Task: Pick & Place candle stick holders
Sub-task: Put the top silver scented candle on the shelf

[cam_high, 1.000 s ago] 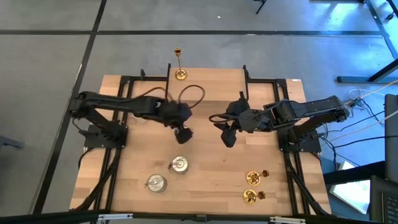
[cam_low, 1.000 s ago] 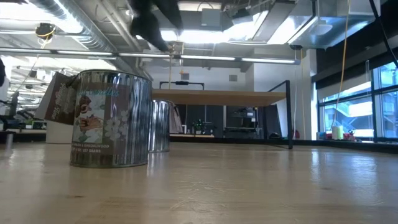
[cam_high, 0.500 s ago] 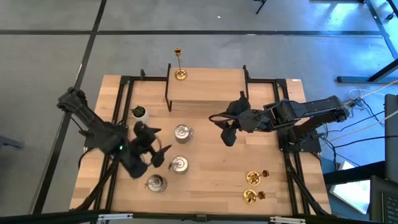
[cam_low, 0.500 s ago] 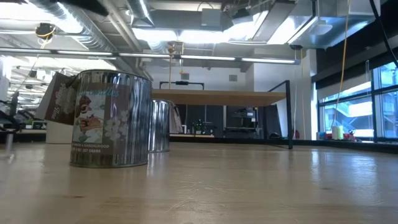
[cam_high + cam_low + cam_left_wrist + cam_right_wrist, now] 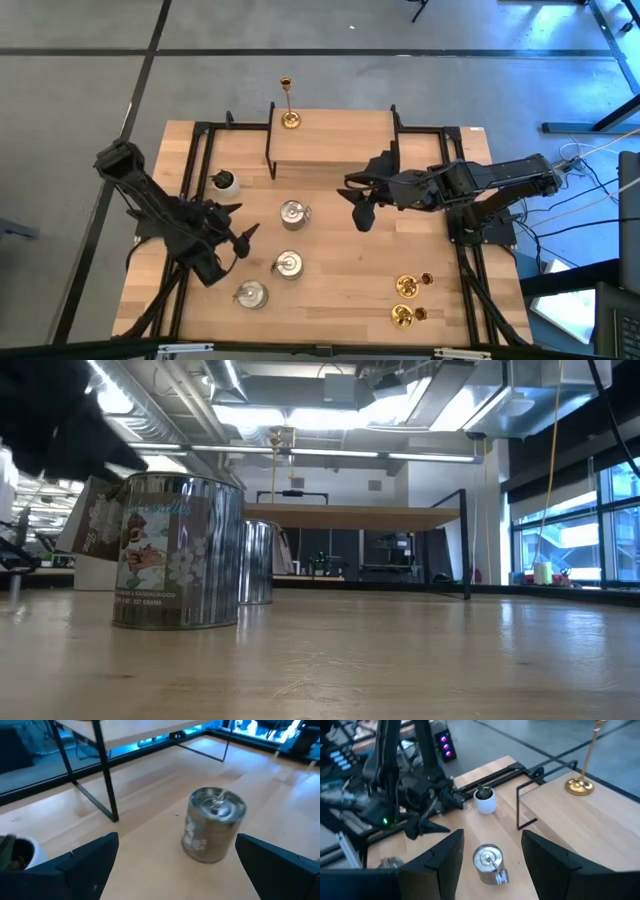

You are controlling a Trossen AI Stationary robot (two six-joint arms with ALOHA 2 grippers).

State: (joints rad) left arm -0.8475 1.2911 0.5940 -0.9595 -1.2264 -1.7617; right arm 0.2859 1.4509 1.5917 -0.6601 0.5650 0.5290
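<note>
Three squat silvery holders stand upright on the bench: one near the middle, a second just in front of it, and a third closer to the front edge on the left. Each is a small shiny tin with a floral label, seen close in the low view; whether anything sits inside them cannot be told. Two brass holders lie toppled near the front right corner, close together. A third brass holder stands upright on the raised shelf at the back of the bench, its slim stem rising from a round base. A tiny white pot holding a green plant sits by the shelf's left leg.

The left gripper hovers over the left side of the bench, its fingers spread wide and empty, pointing toward the middle silvery holder, which shows between them in the left wrist view. The right gripper hangs above the bench just right of that same holder, fingers about half apart, holding nothing.
</note>
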